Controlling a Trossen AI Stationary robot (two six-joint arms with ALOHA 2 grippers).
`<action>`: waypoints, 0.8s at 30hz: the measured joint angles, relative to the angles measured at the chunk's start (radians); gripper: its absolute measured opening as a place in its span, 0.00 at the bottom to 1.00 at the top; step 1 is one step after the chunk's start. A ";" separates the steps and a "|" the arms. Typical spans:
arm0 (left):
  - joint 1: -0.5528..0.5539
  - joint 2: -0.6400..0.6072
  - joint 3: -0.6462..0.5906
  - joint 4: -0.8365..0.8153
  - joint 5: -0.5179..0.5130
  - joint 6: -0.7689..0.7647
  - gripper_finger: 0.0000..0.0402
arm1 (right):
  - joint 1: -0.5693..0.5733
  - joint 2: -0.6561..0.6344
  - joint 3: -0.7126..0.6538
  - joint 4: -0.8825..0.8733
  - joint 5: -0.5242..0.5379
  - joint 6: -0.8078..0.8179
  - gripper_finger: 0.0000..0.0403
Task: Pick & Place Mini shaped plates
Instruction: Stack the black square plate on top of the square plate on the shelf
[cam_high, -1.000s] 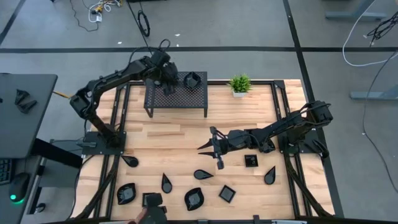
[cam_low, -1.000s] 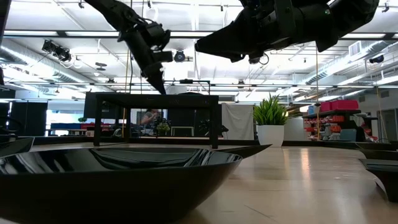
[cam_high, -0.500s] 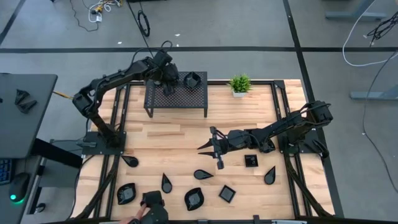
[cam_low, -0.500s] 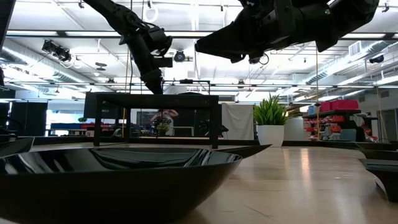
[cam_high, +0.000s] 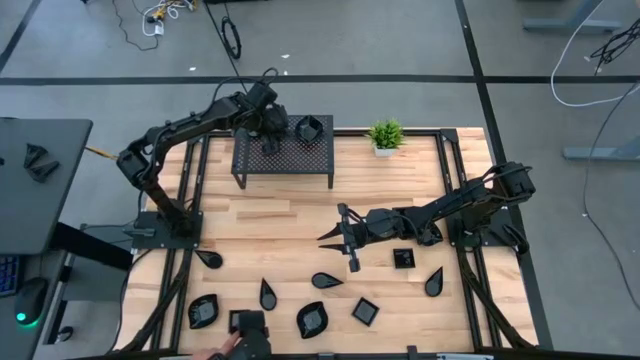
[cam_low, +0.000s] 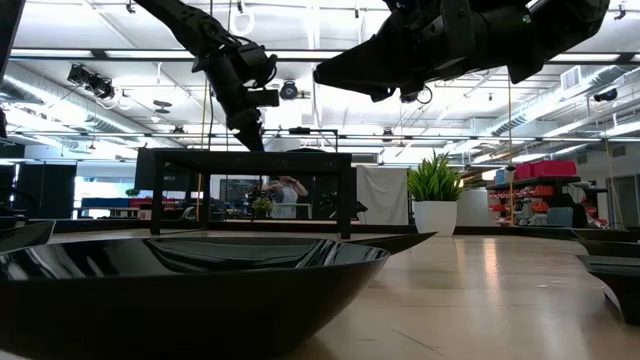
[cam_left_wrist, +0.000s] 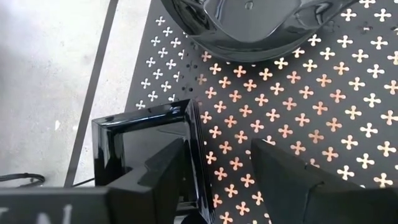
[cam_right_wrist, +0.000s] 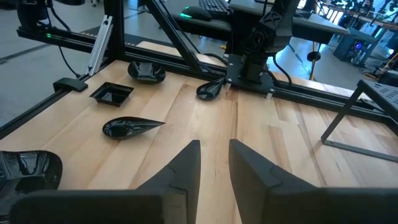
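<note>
— Where does your left pincer (cam_left_wrist: 217, 149) stand?

— At the back left of the bench (cam_high: 290, 215), low over the black mesh rack (cam_high: 285, 155). Its fingers are spread apart and grip nothing. One finger (cam_left_wrist: 168, 171) sits over the inside of a square plate (cam_left_wrist: 146, 146) that lies flat on the rack; the other finger is over bare mesh, so the plate's rim falls between them. Whether a finger touches the plate, you cannot tell.

— Anything else on that rack?

— A rounded plate (cam_left_wrist: 249, 25) just beyond the square one, toward the rack's far corner, near the potted plant (cam_high: 385, 133).

— And your right pincer (cam_right_wrist: 214, 155)?

— It hovers above the middle of the bench, fingers parted a little, with only wood showing through the gap.

— Where are the remaining plates?

— Spread across the near half of the bench: a teardrop plate (cam_high: 326, 280) close below the right pincer, a small square plate (cam_high: 403, 258) beside that arm, and a wavy-rim plate (cam_high: 203, 311) toward the near left corner. A person's hand (cam_high: 222, 348) reaches in at the near edge.
</note>
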 joint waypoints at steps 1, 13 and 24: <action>-0.001 0.000 0.000 -0.003 0.000 0.000 0.47 | 0.000 0.000 0.000 0.000 0.000 0.000 0.21; -0.018 -0.041 0.000 -0.051 0.006 0.031 0.46 | 0.000 0.000 0.000 0.003 0.000 0.000 0.21; -0.017 -0.042 0.000 -0.069 0.039 0.030 0.46 | 0.000 0.000 0.000 0.006 0.000 0.000 0.21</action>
